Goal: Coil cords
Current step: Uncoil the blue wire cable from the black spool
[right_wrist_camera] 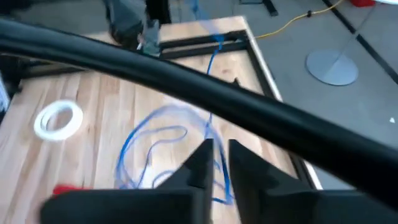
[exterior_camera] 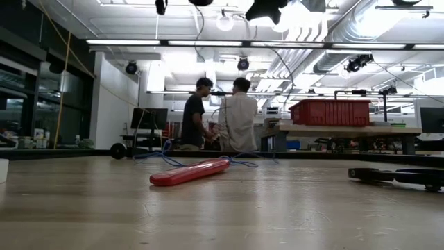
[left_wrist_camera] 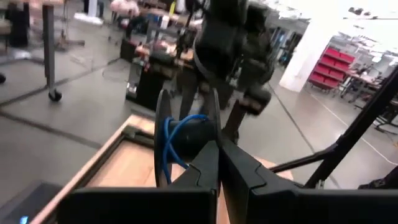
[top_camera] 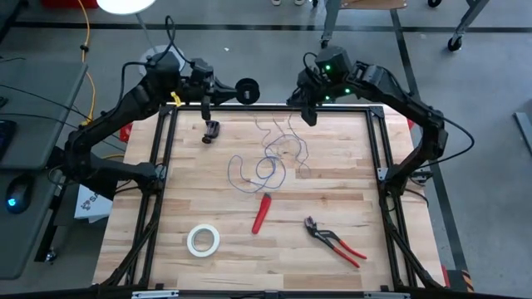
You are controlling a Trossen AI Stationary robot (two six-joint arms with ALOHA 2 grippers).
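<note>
The pale wooden plank worktop (top_camera: 332, 241) carries the things inside a dark metal frame (top_camera: 163, 141). The left arm reaches to the far edge, where its left pincer (top_camera: 224, 90) is pressed together on the small black round spool (top_camera: 247, 91), which hangs just beyond the frame; some turns of blue wire show on the spool in the left wrist view (left_wrist_camera: 180, 140). The right pincer (top_camera: 309, 115) hovers over the far edge, its fingers (right_wrist_camera: 200, 163) only a little apart and holding nothing. The very thin blue-violet wire (top_camera: 264, 170) lies in loose loops on the middle of the worktop. Near it are the red-handled pliers (top_camera: 334, 242), a white tape roll (top_camera: 203, 240) and a red pen-like tool (top_camera: 262, 213).
</note>
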